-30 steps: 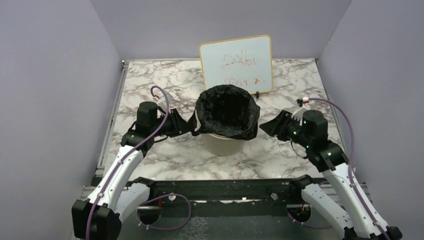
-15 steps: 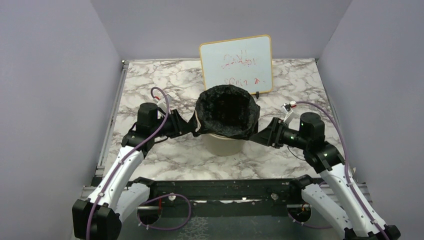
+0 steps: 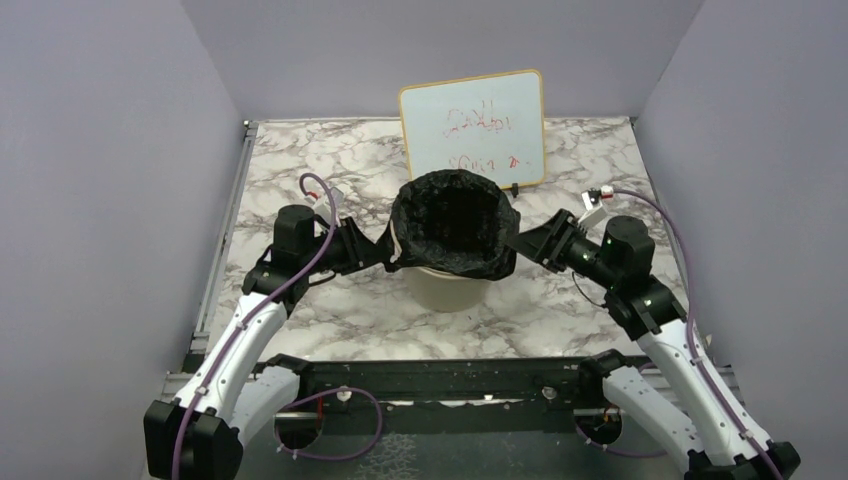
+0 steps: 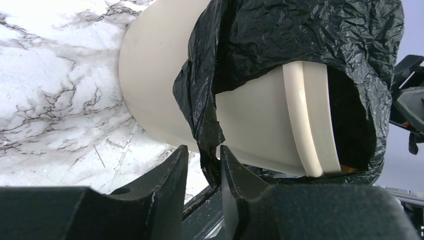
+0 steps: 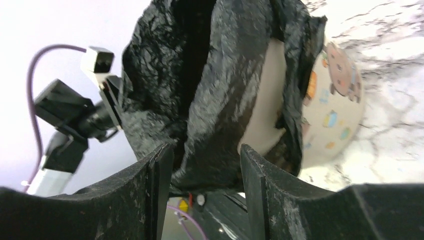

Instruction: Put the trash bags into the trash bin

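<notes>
Trash bag (image 3: 455, 225), black crinkly glossy plastic, sits in the trash bin (image 3: 447, 290), a cream cylindrical plastic bucket with a rolled rim, standing upright mid-tabletop. The bag's mouth gapes upward and its edge is turned out over the rim, draping down the outside. The lower bin wall shows bare on the near side.

Left wrist view: a stretch of rolled rim and cream wall is exposed. A fold of bag hangs across the wall and runs down into my left tool (image 4: 203, 150). That tool is pinching the fold, fingers nearly together with the film between them. From above, a strip of bag is pulled out sideways from the bin's left side to the tool.

My right tool (image 5: 206, 150) is at the bin's right side, fingers spread wide and straddling a bunched flap of bag. I can't tell whether the pads touch the film. Same view shows coloured cartoon prints on the bin wall.

Tabletop (image 3: 300, 160) is white marble-pattern with grey veins. A white whiteboard (image 3: 473, 128) with a wooden frame and red scribble stands just behind the bin.
</notes>
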`<state>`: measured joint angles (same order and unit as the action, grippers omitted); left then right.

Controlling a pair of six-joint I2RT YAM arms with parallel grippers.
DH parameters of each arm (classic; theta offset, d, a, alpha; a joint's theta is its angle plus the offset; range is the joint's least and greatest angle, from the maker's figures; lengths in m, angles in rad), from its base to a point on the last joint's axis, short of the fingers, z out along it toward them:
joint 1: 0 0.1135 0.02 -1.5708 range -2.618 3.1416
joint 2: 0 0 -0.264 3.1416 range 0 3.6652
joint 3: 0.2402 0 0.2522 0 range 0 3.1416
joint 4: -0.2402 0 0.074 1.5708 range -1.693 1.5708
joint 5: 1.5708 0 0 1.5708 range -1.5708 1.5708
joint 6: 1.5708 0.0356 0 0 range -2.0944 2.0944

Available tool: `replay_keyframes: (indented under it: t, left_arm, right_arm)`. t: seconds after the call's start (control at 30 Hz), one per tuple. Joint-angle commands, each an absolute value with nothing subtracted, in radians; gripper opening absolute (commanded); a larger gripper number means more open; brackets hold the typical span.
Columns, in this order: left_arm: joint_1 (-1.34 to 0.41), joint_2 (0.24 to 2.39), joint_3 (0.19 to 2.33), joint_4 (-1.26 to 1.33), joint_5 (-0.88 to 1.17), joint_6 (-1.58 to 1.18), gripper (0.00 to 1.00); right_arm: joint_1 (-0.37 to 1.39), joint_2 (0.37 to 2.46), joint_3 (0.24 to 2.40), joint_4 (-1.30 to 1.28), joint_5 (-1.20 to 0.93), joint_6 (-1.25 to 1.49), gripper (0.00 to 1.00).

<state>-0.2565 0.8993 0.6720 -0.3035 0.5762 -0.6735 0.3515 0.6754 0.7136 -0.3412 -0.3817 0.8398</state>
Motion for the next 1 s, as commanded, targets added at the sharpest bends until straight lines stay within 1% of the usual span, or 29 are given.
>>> replay_keyframes:
  t: [0.0, 0.1, 0.13, 0.2, 0.3, 0.37, 0.4, 0.43, 0.47, 0.53, 0.57, 0.67, 0.7, 0.8, 0.83, 0.9, 0.97]
  left_arm:
    - [-0.256, 0.871, 0.663, -0.276, 0.595, -0.69, 0.31]
    - [-0.256, 0.869, 0.664, -0.276, 0.602, -0.696, 0.28]
    - [-0.256, 0.87, 0.664, -0.276, 0.606, -0.698, 0.28]
    - [-0.256, 0.871, 0.667, -0.276, 0.61, -0.699, 0.28]
    - [-0.256, 0.871, 0.668, -0.276, 0.609, -0.698, 0.28]
    - [-0.256, 0.87, 0.67, -0.276, 0.609, -0.698, 0.27]
    - [-0.256, 0.871, 0.668, -0.276, 0.608, -0.696, 0.27]
    - [-0.256, 0.871, 0.668, -0.276, 0.608, -0.696, 0.27]
    - [-0.256, 0.87, 0.667, -0.276, 0.606, -0.697, 0.27]
    - [-0.256, 0.872, 0.666, -0.276, 0.603, -0.701, 0.27]
    - [-0.256, 0.873, 0.668, -0.276, 0.604, -0.701, 0.27]
    - [-0.256, 0.872, 0.673, -0.276, 0.607, -0.701, 0.27]
    - [-0.256, 0.871, 0.674, -0.276, 0.605, -0.701, 0.27]
    - [-0.256, 0.872, 0.675, -0.276, 0.601, -0.701, 0.27]
    - [-0.256, 0.873, 0.676, -0.276, 0.602, -0.701, 0.27]
    - [-0.256, 0.875, 0.675, -0.276, 0.603, -0.701, 0.27]
    - [-0.256, 0.876, 0.675, -0.276, 0.604, -0.702, 0.27]
  right_arm:
    - [0.35, 0.754, 0.673, -0.127, -0.462, 0.987, 0.53]
    - [0.351, 0.771, 0.639, -0.074, -0.469, 1.028, 0.45]
    - [0.35, 0.769, 0.632, -0.068, -0.465, 1.031, 0.44]
    - [0.349, 0.75, 0.629, -0.085, -0.44, 1.019, 0.4]
    - [0.348, 0.713, 0.625, -0.131, -0.393, 1.002, 0.28]
    - [0.348, 0.701, 0.617, -0.127, -0.398, 1.004, 0.25]
    - [0.348, 0.701, 0.611, -0.114, -0.416, 1.006, 0.27]
    - [0.348, 0.705, 0.607, -0.108, -0.434, 1.006, 0.32]
    - [0.348, 0.709, 0.61, -0.117, -0.44, 1.002, 0.34]
    - [0.348, 0.717, 0.613, -0.128, -0.434, 0.994, 0.28]
    - [0.348, 0.719, 0.613, -0.123, -0.43, 0.994, 0.29]
    - [0.348, 0.743, 0.622, -0.102, -0.442, 1.007, 0.44]
    - [0.349, 0.753, 0.627, -0.103, -0.448, 1.009, 0.46]
    - [0.348, 0.776, 0.643, -0.104, -0.459, 1.004, 0.44]
    - [0.349, 0.778, 0.647, -0.107, -0.46, 1.004, 0.42]
    - [0.349, 0.772, 0.648, -0.106, -0.452, 1.007, 0.34]
    - [0.348, 0.764, 0.648, -0.125, -0.432, 1.015, 0.32]
